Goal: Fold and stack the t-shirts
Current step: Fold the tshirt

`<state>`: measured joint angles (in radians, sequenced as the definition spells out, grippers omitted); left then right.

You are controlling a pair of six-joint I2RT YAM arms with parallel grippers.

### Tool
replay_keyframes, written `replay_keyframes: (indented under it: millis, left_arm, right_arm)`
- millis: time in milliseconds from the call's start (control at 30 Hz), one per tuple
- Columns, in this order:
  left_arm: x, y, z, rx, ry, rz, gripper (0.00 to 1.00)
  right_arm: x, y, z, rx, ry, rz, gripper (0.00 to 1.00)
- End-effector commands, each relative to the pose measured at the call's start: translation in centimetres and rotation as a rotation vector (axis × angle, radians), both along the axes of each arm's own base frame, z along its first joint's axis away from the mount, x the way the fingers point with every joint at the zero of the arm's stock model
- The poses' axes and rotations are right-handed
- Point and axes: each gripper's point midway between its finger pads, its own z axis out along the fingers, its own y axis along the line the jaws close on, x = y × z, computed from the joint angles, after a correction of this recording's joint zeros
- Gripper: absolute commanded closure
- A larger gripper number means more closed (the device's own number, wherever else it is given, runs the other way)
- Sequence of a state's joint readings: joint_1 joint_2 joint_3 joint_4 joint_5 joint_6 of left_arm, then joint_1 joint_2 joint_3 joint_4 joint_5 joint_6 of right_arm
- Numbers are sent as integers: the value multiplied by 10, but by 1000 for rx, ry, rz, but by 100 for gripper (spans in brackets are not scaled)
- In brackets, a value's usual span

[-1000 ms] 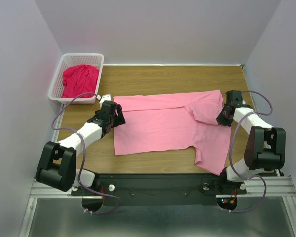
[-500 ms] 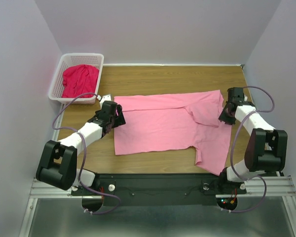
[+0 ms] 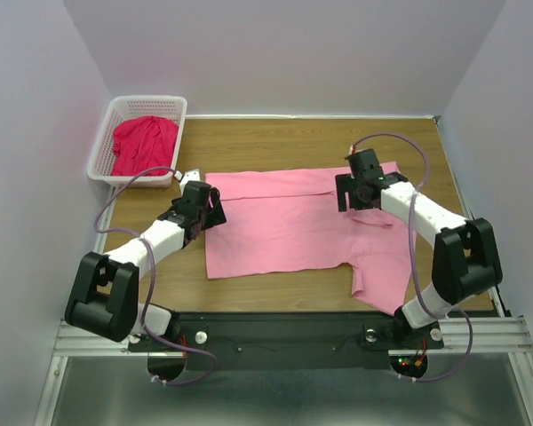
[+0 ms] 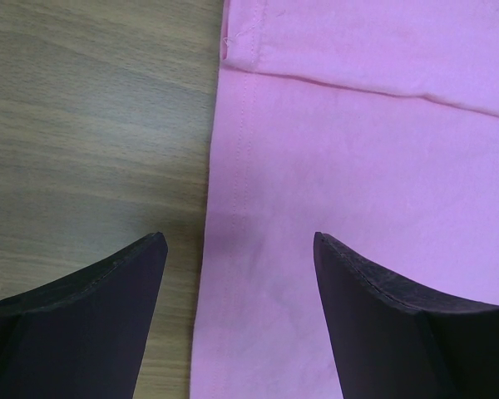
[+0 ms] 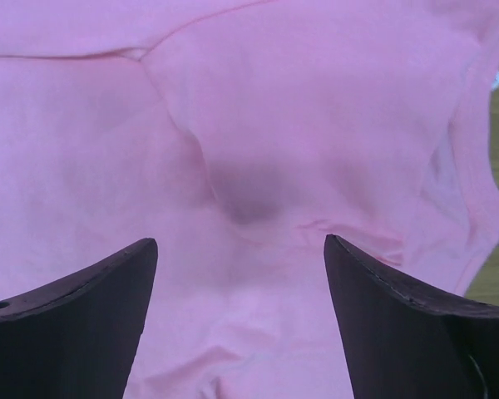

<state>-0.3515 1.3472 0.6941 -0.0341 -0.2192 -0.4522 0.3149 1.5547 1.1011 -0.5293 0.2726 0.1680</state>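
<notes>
**Jaws wide, nothing held**

The right gripper point(image 5: 241, 249) hangs with its jaws spread wide and nothing between them, over a puckered fold of the pink t-shirt point(image 3: 284, 231) near its right sleeve. The left gripper point(image 4: 239, 245), equally wide, straddles the shirt's left hem on the wooden table point(image 3: 275, 138). The crimson t-shirt point(image 3: 142, 142) lies bunched in the white basket point(image 3: 102, 146) — far left corner.

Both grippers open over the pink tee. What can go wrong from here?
1. The left gripper straddles the hem of the pink t-shirt, one finger over bare table: a pinch may miss the edge.
2. The right gripper hangs over wrinkled, folded-over fabric: closing there could grab extra layers and skew the fold.
</notes>
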Motion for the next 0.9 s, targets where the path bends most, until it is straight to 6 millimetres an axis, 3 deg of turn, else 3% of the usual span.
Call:
replay_keyframes:
  millis: [0, 133, 300, 633, 800, 867]
  left_arm:
    - [3, 3, 1, 17, -21, 8, 17]
    - [2, 5, 1, 22, -21, 13, 17]
    - [1, 6, 0, 27, -20, 14, 17]
    - [0, 6, 0, 29, -16, 14, 17]
    - [0, 7, 0, 30, -17, 15, 17]
    - [0, 7, 0, 30, -17, 15, 17]
  right_arm:
    - [24, 12, -6, -125, -37, 54, 12]
    - [31, 13, -20, -174, -24, 48, 12]
    - [41, -3, -23, -291, -31, 9, 12]
    - [52, -55, 1, -420, -76, -132, 15]
    - [57, -80, 11, -360, -101, -227, 16]
    - [60, -81, 14, -316, -110, -232, 16]
